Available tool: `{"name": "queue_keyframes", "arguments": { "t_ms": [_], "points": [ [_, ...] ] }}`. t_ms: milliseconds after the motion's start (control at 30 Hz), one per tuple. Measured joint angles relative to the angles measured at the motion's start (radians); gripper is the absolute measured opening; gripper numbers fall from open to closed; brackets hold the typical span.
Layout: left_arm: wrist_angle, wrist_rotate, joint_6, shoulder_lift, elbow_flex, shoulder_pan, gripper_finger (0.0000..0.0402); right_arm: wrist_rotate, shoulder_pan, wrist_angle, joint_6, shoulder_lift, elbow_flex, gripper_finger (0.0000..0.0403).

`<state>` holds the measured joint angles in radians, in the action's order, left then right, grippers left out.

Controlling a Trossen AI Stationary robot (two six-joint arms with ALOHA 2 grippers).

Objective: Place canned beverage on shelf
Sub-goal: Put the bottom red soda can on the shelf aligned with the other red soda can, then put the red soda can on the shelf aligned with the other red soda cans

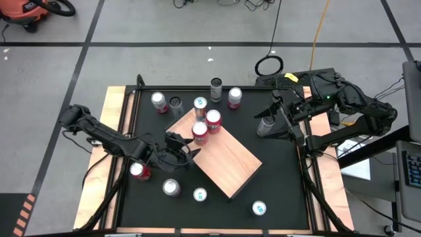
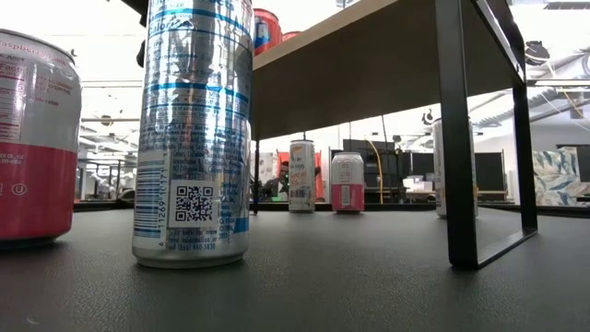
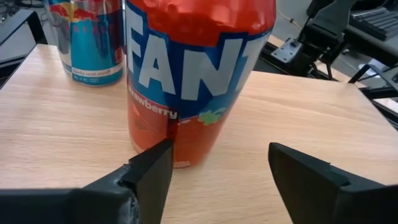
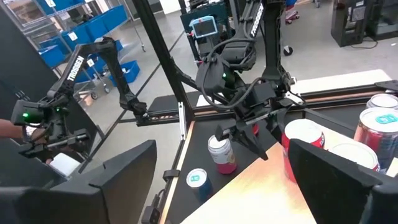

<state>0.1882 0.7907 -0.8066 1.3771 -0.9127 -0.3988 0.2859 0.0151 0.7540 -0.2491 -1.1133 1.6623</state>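
The left gripper (image 3: 214, 180), fingers apart, faces an upright strawberry Fanta can (image 3: 193, 74) standing on the shelf (image 3: 323, 124) just ahead, unclamped.

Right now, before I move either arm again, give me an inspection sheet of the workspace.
Surface: black table with wooden edge strips.
Job's things: shelf, a pale wood slab on black legs, set at an angle mid-table; three cans stand at its far corner, among them a red Fanta can and a blue can.
Clutter: loose cans stand upright on the table around the shelf, on the near, far and left sides.
Grippers: left gripper at the shelf's edge, fingers open just short of the red Fanta can, not gripping it; right gripper open, waiting at the table's right side, nothing held.
Cables: yellow cable and black coil on the floor beyond the table.
Surroundings: grey floor, orange vacuum at one corner.
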Motion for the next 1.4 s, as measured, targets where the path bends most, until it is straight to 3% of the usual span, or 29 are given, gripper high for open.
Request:
{"name": "queue_keyframes", "arguments": {
  "t_ms": [233, 833, 1200, 1400],
  "points": [
    [0.0, 0.0, 0.003, 0.002, 0.0, 0.015, 0.0238, -0.029, 0.0, 0.0, 0.001, 0.0, 0.0, 0.0341],
    [-0.047, -0.058, 0.083, 0.002, 0.001, 0.041, 0.0237, -0.031, 0.0, 0.0, 0.0, 0.0, 0.0, 0.0341],
    [-0.041, -0.062, 0.03, -0.051, 0.001, -0.016, 0.0237, -0.028, 0.0, 0.037, -0.023, 0.0, 0.0, 0.0341],
    [0.123, -0.08, 0.058, -0.078, -0.113, -0.055, 0.0237, -0.025, 0.0, 0.078, -0.028, -0.001, 0.0, 0.0341]
  ]
}}
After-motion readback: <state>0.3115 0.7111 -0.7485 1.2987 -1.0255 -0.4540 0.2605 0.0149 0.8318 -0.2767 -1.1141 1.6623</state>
